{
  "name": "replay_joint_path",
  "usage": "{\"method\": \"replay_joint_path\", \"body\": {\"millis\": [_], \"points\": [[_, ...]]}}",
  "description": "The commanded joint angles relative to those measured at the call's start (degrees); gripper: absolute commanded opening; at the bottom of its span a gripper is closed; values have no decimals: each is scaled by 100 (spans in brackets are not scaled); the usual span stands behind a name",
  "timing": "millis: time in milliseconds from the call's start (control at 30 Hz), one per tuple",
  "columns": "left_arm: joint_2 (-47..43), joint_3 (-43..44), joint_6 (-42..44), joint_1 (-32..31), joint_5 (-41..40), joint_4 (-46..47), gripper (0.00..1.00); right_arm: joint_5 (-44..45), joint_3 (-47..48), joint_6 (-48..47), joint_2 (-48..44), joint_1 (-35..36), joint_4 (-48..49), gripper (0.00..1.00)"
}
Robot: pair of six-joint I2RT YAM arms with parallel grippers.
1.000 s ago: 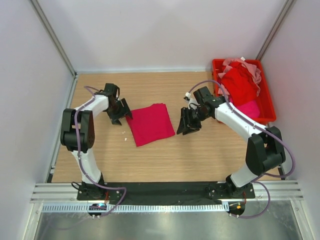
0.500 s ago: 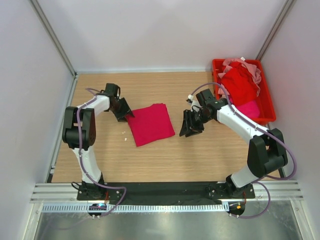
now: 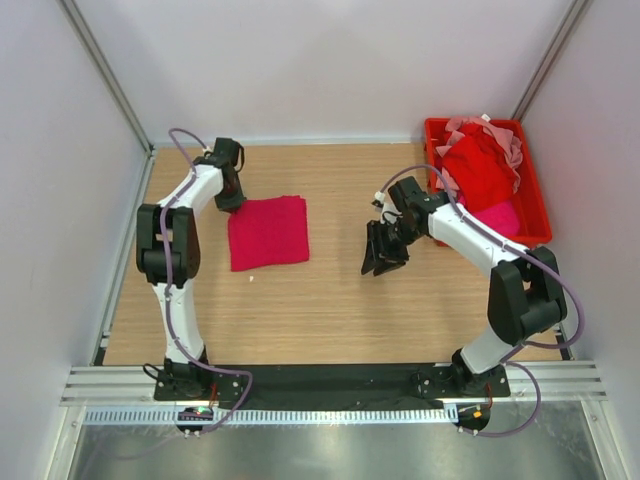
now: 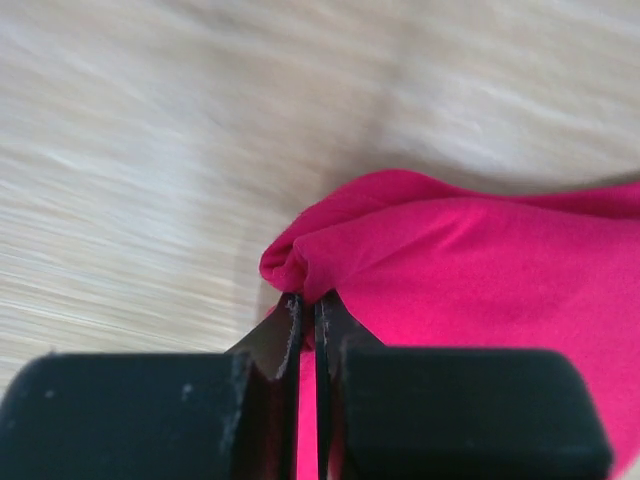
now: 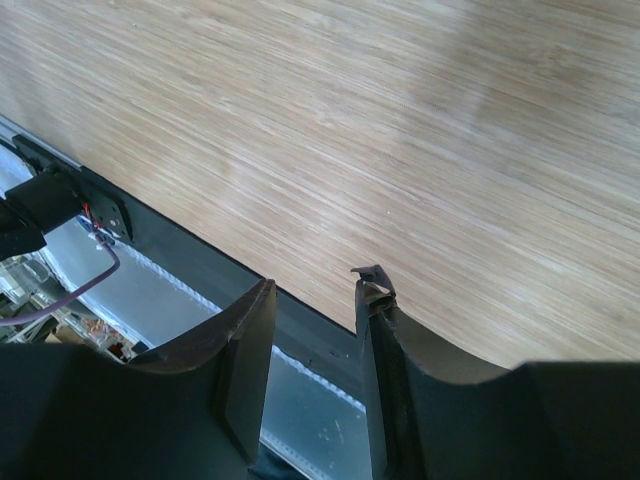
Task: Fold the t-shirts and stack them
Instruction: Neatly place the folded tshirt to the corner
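One crimson-magenta cloth t-shirt (image 3: 268, 233) folded, corner clamped by left gripper (image 4: 307, 312); right gripper (image 3: 380, 266) apart, empty. Other shirts (image 3: 482, 165), perhaps three, crumpled in red plastic bin (image 3: 546, 228).

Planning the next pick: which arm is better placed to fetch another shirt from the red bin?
Right. The right gripper is open, empty and nearer the bin; the left gripper is shut on a corner of the folded shirt, farther off.

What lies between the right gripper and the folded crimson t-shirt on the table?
Only bare wooden table, as the top view shows: nothing sits between the right gripper and the folded crimson t-shirt.
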Motion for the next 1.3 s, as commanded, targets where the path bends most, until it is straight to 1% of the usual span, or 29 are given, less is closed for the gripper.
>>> {"method": "replay_joint_path", "body": {"millis": [0, 33, 67, 100, 167, 233, 267, 367, 467, 500, 533, 567, 600, 633, 700, 733, 767, 900, 1067, 1267], "points": [[29, 427, 1379, 48, -1598, 120, 0, 264, 547, -59, 62, -15, -325, 44], [38, 427, 1660, 48, -1722, 566, 0, 273, 592, -42, 97, -15, -395, 44], [64, 435, 2228, 48, -2254, 744, 0, 256, 627, -24, 115, -24, -413, 45], [160, 479, 2452, 100, -2416, 929, 0, 256, 636, -7, 133, -24, -439, 44], [266, 680, 3100, 205, -2488, 1288, 0, 239, 619, 11, 124, -24, -475, 44], [459, 848, 3472, 363, -2566, 1518, 0, 238, 487, 11, 124, -24, -457, 44], [530, 1014, 3708, 407, -2636, 1780, 0, 265, 443, 2, 133, -16, -457, 44], [845, 1357, 4052, 583, -2725, 2168, 0, 326, 311, -76, 212, -24, -536, 44], [1240, 1823, 4720, 628, -2655, 2547, 0, 467, 258, -173, 264, -24, -642, 44], [1364, 2129, 5043, 628, -2672, 2722, 0, 502, 258, -200, 291, -16, -668, 44], [1513, 2384, 5151, 636, -2716, 2732, 0, 511, 267, -200, 352, -24, -686, 44], [1837, 2613, 5204, 663, -2742, 2697, 0, 520, 284, -217, 396, -16, -703, 44], [1970, 2841, 5274, 689, -2743, 2593, 0, 528, 345, -243, 440, -24, -729, 44], [2111, 3261, 5301, 707, -2751, 2565, 0, 546, 390, -261, 484, -24, -721, 44], [2296, 3458, 5371, 742, -2699, 2626, 0, 564, 521, -296, 677, -15, -738, 44], [2323, 3433, 5476, 742, -2716, 2923, 0, 555, 557, -314, 756, -33, -738, 43], [2349, 3476, 5469, 907, -2707, 3030, 0, 537, 592, -314, 870, -50, -747, 44], [2542, 3661, 5144, 1076, -2576, 3329, 0, 432, 680, -297, 1125, -147, -712, 43], [2833, 3846, 4969, 1111, -3067, 3865, 0, 344, 952, -288, 1442, -314, -730, 41], [3043, 3925, 4889, 1181, -3076, 4147, 0, 282, 1066, -279, 1600, -446, -756, 40]]}}
